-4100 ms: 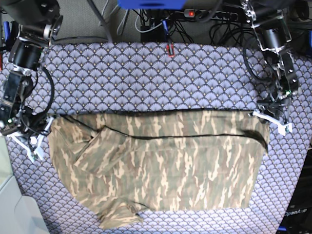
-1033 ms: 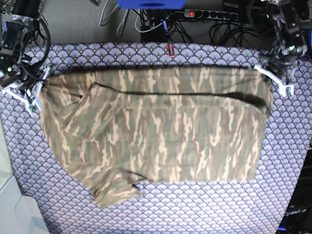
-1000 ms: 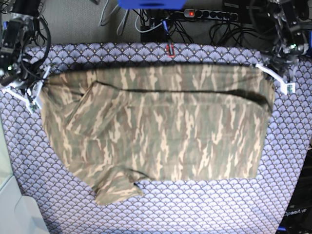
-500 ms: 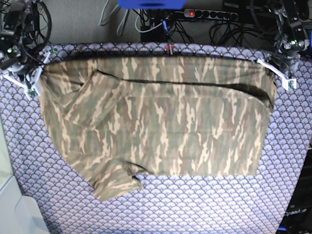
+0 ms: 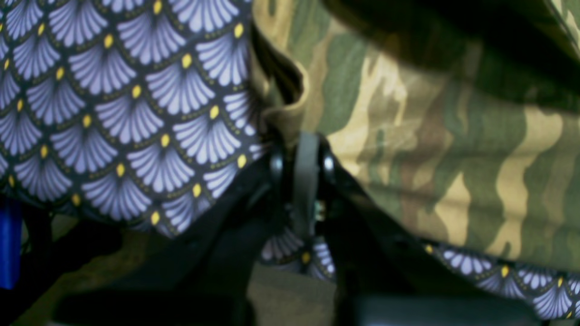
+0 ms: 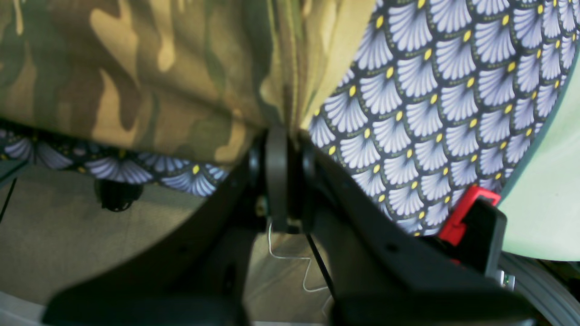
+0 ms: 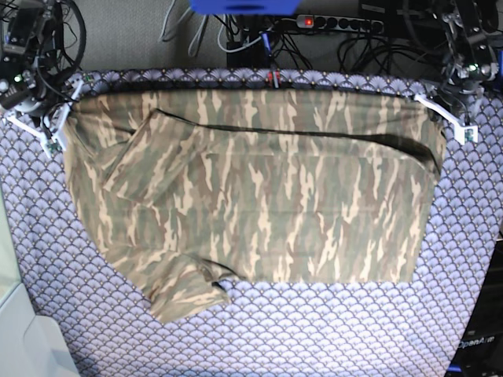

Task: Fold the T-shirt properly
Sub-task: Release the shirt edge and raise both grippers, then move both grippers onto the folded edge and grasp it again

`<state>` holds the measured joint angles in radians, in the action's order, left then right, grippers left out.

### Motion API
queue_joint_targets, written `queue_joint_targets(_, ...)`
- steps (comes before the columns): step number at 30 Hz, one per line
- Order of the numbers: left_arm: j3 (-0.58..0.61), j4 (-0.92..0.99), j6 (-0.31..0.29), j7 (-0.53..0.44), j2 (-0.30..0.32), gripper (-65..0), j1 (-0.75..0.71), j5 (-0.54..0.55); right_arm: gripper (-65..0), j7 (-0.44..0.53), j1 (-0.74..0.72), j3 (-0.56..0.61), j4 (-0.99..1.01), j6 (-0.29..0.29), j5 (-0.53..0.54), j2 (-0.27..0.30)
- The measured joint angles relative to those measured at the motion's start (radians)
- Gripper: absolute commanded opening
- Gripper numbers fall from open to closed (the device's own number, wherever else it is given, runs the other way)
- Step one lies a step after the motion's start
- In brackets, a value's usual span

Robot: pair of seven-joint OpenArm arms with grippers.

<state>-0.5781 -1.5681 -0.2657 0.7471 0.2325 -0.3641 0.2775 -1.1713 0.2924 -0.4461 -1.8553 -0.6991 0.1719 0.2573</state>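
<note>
My left gripper (image 7: 445,118) clamps shirt (image 7: 259,196) corner, right gripper (image 7: 49,126) clamps opposite corner; shirt spread on tablecloth (image 7: 314,330), top edge at tablecloth's far edge; both corners pinched to keep edge taut.

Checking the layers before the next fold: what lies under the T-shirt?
The purple scale-patterned table cloth shows around the T-shirt. Whatever else lies beneath is covered. Both hands pinch its far corners.
</note>
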Motion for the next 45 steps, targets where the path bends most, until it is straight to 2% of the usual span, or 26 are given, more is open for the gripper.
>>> queue_joint_targets(2, 0.0, -0.001, 0.002, -0.002, 0.0, -56.1, -0.004, 0.0, -59.5, -0.001, 0.0, 0.0, 0.0, 0.0, 0.0, 0.0)
queue_joint_targets(6, -0.003, -0.001, 0.008, -0.003, 0.003, -38.1, -0.005, -0.008, -45.6, -0.032, 0.0, -0.006, 0.0, 0.0, -0.007, 0.0)
queue_joint_targets(7, -0.004, -0.002, 0.01, -0.005, 0.004, -35.6, -0.011, -0.008, -42.7, -0.037, 0.001, -0.022, 0.0, 0.0, -0.007, -0.003)
queue_joint_targets(10, -0.004, -0.012, 0.011, -0.016, 0.005, -34.8, -0.03, -0.007, -37.8, -0.047, 0.0, -0.11, 0.0, 0.0, 0.039, -0.009)
queue_joint_targets(13, -0.003, -0.035, 0.01, 0.007, 0.002, -34.8, -0.033, -0.012, -36.9, -0.045, 0.002, -0.189, 0.0, 0.0, 0.08, -0.011)
queue_joint_targets(18, -0.004, -0.086, 0.009, 0.013, 0.002, -34.8, -0.049, 0.005, -37.8, -0.048, -0.001, -0.267, 0.0, 0.0, 0.085, -0.014)
queue_joint_targets(21, -0.033, -0.116, -0.001, 0.012, 0.0, -34.8, -0.068, 0.079, -42.8, -0.045, -0.001, -0.328, -0.03, 0.0, 0.089, -0.021)
queue_joint_targets(23, -0.091, -0.134, 0.005, 0.014, -0.003, -35.5, -0.082, 0.113, -49.7, -0.05, -0.006, -0.352, -0.066, 0.0, 0.082, -0.019)
queue_joint_targets(25, -0.146, -0.139, 0.018, 0.012, -0.003, -41.2, -0.1, 0.145, -56.9, -0.047, -0.01, -0.346, -0.089, 0.0, 0.086, -0.016)
queue_joint_targets(26, -0.159, -0.143, 0.018, 0.013, -0.003, -46.2, -0.108, 0.154, -60.4, -0.045, -0.013, -0.344, -0.097, 0.0, 0.095, -0.016)
queue_joint_targets(28, -0.164, -0.149, 0.014, 0.013, -0.013, -61.7, -0.112, 0.167, -64.9, -0.045, -0.014, -0.338, -0.107, 0.0, 0.095, -0.019)
queue_joint_targets(29, -0.163, -0.149, 0.011, 0.013, -0.016, -65.0, -0.111, 0.172, -65.0, -0.047, -0.013, -0.322, -0.108, 0.0, 0.092, -0.019)
queue_joint_targets(32, -0.137, -0.15, 0.012, 0.013, -0.014, -62.5, -0.103, 0.169, -64.8, -0.058, -0.009, -0.255, -0.108, 0.0, 0.092, -0.021)
queue_joint_targets(34, -0.098, -0.151, 0.011, 0.013, -0.016, -65.0, -0.103, 0.165, -64.7, -0.039, -0.014, -0.245, -0.11, 0.0, 0.102, -0.022)
queue_joint_targets(38, -0.039, -0.204, 0.01, 0.019, -0.016, -64.5, -0.103, 0.166, -64.7, -0.056, -0.009, -0.245, -0.11, 0.0, 0.088, -0.038)
queue_joint_targets(41, 0.006, -0.238, 0.016, 0.017, -0.011, -64.5, -0.092, 0.161, -64.7, -0.054, -0.012, -0.226, -0.11, 0.0, 0.133, -0.033)
queue_joint_targets(45, 0.077, -0.222, 0.012, 0.018, -0.014, -64.5, -0.03, 0.141, -64.7, -0.054, -0.012, -0.126, -0.11, 0.0, 0.184, -0.033)
